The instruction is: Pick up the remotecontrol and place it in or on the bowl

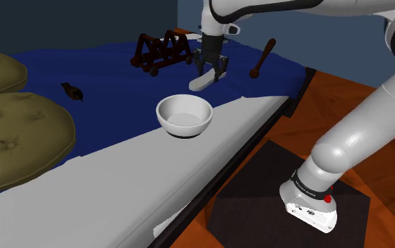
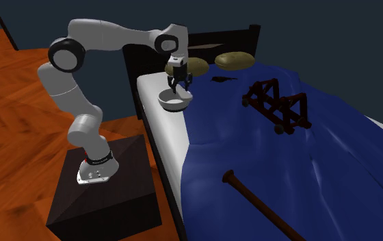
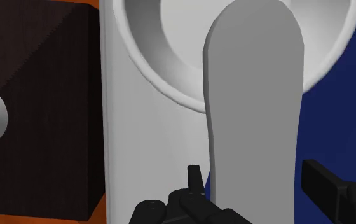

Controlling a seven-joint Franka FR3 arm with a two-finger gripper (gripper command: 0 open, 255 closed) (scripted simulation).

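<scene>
The pick-up half of the job looked done. The all-black two-finger tool was clamped on the long, flat, plain grey remote control with rounded ends, which hung in the air clear of the bed. In the wrist view the fingers pressed its long edges, one on each side, and the remote control reached out ahead of them.

The carry also seemed close to finished. The round white bowl stood on the pale grey strip of the bed near its edge, just beside the dark blue blanket. In the second exterior view the tool hung directly above the bowl. In the wrist view the far end of the remote control lay over the hollow of the bowl, while its near part was over the rim and the pale strip. Whether it sat squarely over the middle or a little off, I could not tell.

Nothing lay inside the bowl, so the placing was not yet done. What remained, in my judgement, was to bring the remote control lower and let the fingers part. Though it looked shorter than the bowl was wide, it might still come to rest slanted against the rim, so a low release would be the safer one.
</scene>
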